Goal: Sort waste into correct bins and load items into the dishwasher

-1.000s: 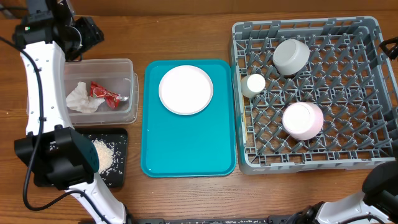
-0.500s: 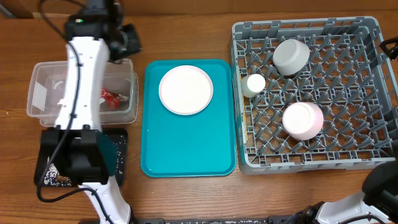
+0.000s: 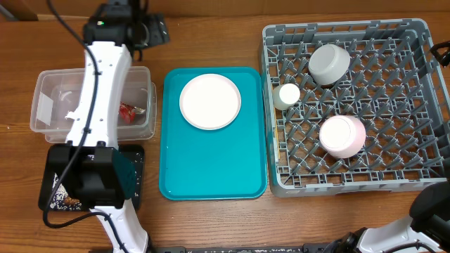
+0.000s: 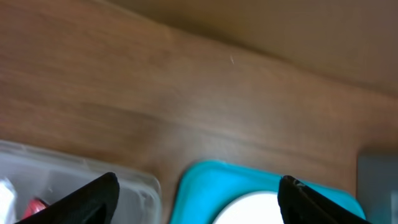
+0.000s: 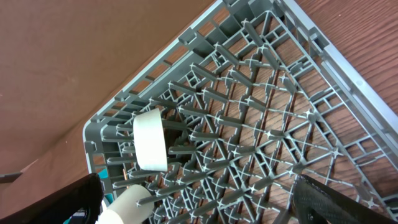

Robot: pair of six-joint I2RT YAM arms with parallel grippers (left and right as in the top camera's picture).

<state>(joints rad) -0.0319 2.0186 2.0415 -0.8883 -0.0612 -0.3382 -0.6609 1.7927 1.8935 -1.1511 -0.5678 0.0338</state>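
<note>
plate [image 3: 209,101] lies on teal tray [image 3: 211,176]; bowl [image 3: 329,63], cup [image 3: 288,95] and pink dish [image 3: 342,135] sit in grey rack [image 3: 422,179]. red wrapper [image 3: 128,111] lies in clear tub [image 3: 49,105]. left hand [image 4: 198,180], released and empty, hovers over counter [image 3: 211,42] past the tub; right hand [image 5: 196,186], spread wide, faces the rack.

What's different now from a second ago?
The left gripper swung right, its arm now crossing the clear tub; it hangs open and empty near the tub's far right corner. The plate, teal tray and loaded rack stayed put.
</note>
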